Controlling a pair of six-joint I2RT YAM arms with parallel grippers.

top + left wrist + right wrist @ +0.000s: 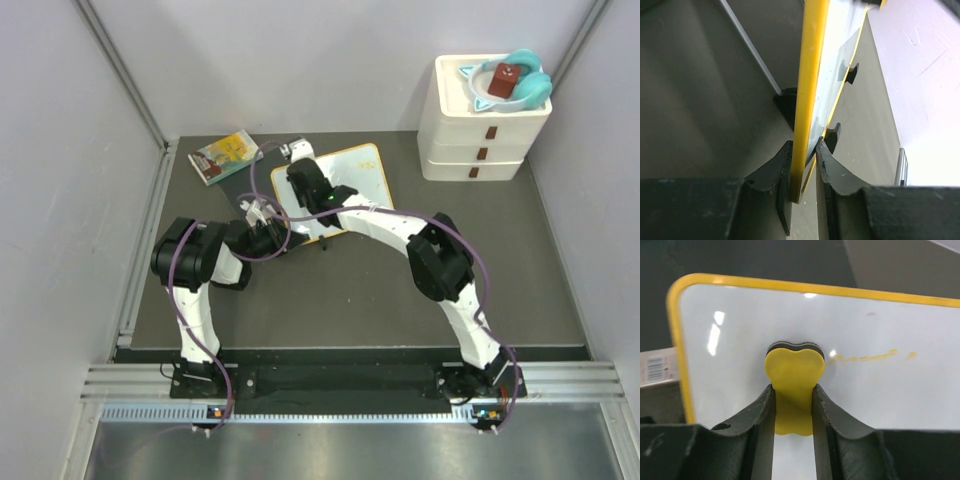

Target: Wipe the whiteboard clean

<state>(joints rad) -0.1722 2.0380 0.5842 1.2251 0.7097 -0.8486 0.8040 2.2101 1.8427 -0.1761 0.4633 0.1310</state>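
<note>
Noted right gripper (793, 390) clamped on a yellow eraser (794, 367), pressed flat against the whiteboard (740, 335). Observed an orange streak (865, 357) just right of the eraser. Found left gripper (804, 150) pinching the whiteboard's yellow frame at one edge. Located the whiteboard on the dark tabletop (350, 290), between both arms, near a small book (226, 156).
</note>
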